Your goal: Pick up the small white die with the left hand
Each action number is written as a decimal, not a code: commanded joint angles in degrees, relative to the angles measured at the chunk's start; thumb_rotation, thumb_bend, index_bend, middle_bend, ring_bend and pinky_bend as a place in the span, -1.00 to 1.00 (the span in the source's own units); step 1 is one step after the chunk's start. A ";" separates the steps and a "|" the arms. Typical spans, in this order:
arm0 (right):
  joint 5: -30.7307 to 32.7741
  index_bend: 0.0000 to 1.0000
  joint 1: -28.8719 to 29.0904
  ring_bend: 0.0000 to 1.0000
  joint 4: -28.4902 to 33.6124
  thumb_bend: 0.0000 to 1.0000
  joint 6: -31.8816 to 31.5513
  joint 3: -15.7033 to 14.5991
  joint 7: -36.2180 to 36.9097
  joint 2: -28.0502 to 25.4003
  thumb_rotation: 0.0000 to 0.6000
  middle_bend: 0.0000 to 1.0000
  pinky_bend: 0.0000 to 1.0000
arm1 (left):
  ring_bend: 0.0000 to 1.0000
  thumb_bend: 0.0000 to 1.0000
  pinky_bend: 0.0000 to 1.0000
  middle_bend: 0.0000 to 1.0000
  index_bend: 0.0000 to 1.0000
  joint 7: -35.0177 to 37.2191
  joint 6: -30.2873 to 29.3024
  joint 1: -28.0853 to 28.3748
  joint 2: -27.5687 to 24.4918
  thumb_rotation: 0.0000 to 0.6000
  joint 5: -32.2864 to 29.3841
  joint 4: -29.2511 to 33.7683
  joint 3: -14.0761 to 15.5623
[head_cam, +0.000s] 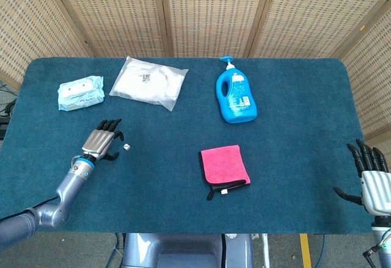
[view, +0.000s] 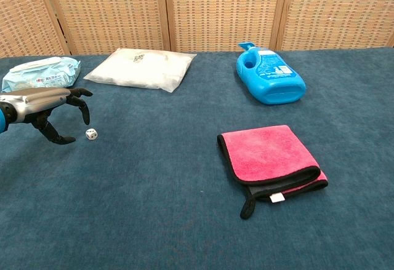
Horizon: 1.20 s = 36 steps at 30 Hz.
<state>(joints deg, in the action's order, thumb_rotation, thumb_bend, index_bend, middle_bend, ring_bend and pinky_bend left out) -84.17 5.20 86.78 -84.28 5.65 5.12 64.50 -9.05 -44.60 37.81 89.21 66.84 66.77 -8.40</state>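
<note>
The small white die [head_cam: 126, 148] [view: 91, 134] lies on the blue table cloth [head_cam: 287, 115], left of centre. My left hand [head_cam: 102, 140] [view: 44, 104] hovers just to its left, fingers apart and arched over the cloth, fingertips close to the die but not touching it. It holds nothing. My right hand [head_cam: 374, 179] sits at the table's near right corner in the head view, fingers spread and empty; the chest view does not show it.
A pack of wet wipes [head_cam: 80, 93] [view: 38, 72] and a white plastic bag [head_cam: 149, 82] [view: 140, 68] lie behind the left hand. A blue detergent bottle [head_cam: 236, 94] [view: 269, 80] lies at back centre. A folded pink cloth [head_cam: 224, 166] [view: 271, 159] sits mid-table.
</note>
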 commanded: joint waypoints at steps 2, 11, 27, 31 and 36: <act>0.18 -1.00 0.07 -1.00 -0.01 -1.00 0.24 0.03 0.18 -0.05 1.00 -1.00 -1.00 | -1.00 -0.36 -1.00 -1.00 -0.24 1.00 0.16 0.69 1.36 1.00 0.88 -1.77 0.28; 0.80 -1.00 0.27 -1.00 -0.36 -1.00 0.83 0.26 0.89 -0.16 1.00 -1.00 -1.00 | -1.00 -0.35 -1.00 -1.00 -0.24 0.17 -0.38 1.92 4.26 1.00 0.93 -4.73 0.08; 1.78 -1.00 0.53 -1.00 -1.00 -1.00 1.71 0.62 2.17 -0.25 1.00 -1.00 -1.00 | -1.00 -0.29 -1.00 -1.00 -0.01 -6.49 0.00 3.54 4.97 1.00 -3.61 -3.48 -0.60; 1.99 -1.00 0.56 -1.00 -1.07 -1.00 1.85 0.72 2.48 -0.34 1.00 -1.00 -1.00 | -1.00 -0.29 -1.00 -1.00 0.03 -7.26 -0.33 3.47 3.79 1.00 -4.48 -1.89 -0.79; 2.07 -1.00 0.62 -1.00 -1.15 -1.00 2.11 0.72 2.97 -0.48 1.00 -1.00 -1.00 | -1.00 -0.31 -1.00 -1.00 0.07 -8.00 -2.87 3.03 0.96 1.00 -4.59 2.03 -1.57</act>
<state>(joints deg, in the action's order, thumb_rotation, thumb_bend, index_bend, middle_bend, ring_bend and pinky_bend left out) -82.10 5.82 85.64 -82.17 6.36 8.09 64.02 -16.63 -46.48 41.08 91.21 62.34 67.59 -9.64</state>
